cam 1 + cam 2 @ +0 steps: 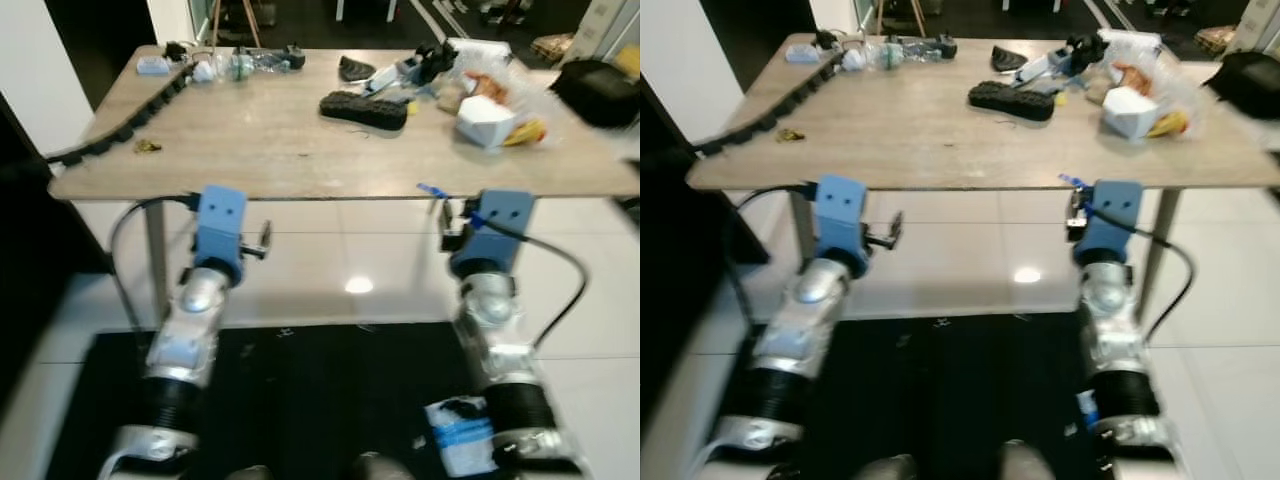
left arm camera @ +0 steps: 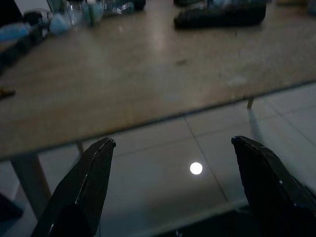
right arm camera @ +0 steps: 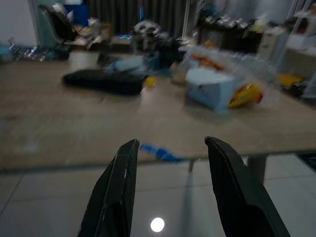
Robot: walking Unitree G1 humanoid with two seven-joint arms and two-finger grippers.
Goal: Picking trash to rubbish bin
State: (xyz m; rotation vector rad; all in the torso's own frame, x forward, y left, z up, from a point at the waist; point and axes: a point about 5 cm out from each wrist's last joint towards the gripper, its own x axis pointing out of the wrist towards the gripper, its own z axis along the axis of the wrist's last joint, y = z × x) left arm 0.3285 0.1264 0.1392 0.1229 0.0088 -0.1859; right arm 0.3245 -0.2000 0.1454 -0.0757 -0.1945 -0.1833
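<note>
Trash (image 1: pixel 490 110) on table (image 1: pixel 270 150), pincers open below

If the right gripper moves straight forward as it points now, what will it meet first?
Probably the blue scrap lying at the near edge of the table, just ahead of the open right gripper; depth is uncertain.

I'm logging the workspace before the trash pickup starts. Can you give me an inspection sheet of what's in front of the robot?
Surface: wooden table, bare in the middle, things along its far edge and right side.
Job's things: small blue scrap on the near edge; white carton and plastic wrapping at the right; plastic bottle at the back.
Clutter: black shoe sole; black bag at the right edge.
Grippers: left pincer and right pincer open, empty, below the table's near edge.
Cables: black cable chain along the left side.
Surroundings: glossy tiled floor; rubbish bin: nothing seen.
</note>
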